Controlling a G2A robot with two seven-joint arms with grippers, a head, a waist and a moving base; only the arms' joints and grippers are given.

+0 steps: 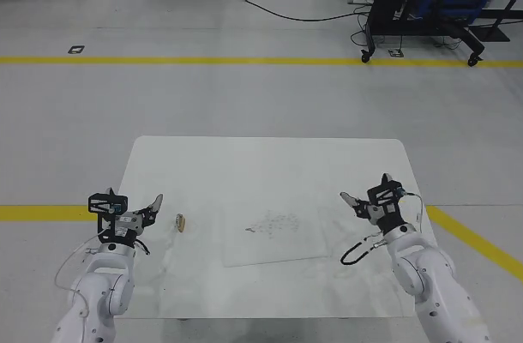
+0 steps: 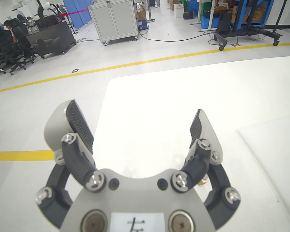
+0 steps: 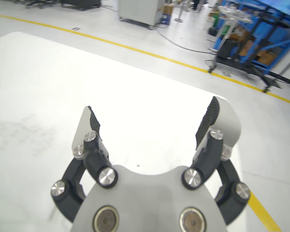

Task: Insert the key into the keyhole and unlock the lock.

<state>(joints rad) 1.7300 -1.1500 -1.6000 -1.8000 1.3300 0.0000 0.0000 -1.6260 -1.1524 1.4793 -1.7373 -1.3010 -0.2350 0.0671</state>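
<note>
A small brass piece (image 1: 182, 223) lies on the white table (image 1: 244, 163) near its left side; I cannot tell whether it is the lock or the key. My left gripper (image 1: 133, 206) hovers just to its left, open and holding nothing. In the left wrist view the gripper (image 2: 135, 114) spreads wide, and a sliver of the brass piece (image 2: 203, 182) peeks out beneath one finger's base. My right gripper (image 1: 369, 195) stands open over the table's right side, far from the brass piece. The right wrist view shows the right gripper (image 3: 152, 112) over bare table top.
A thin pale mat (image 1: 270, 244) with grey scuff marks (image 1: 274, 225) lies at the table's middle; its corner (image 2: 268, 141) shows in the left wrist view. A black cable (image 1: 356, 253) loops beside the right arm. A wheeled rack (image 1: 424, 26) stands far behind on the floor.
</note>
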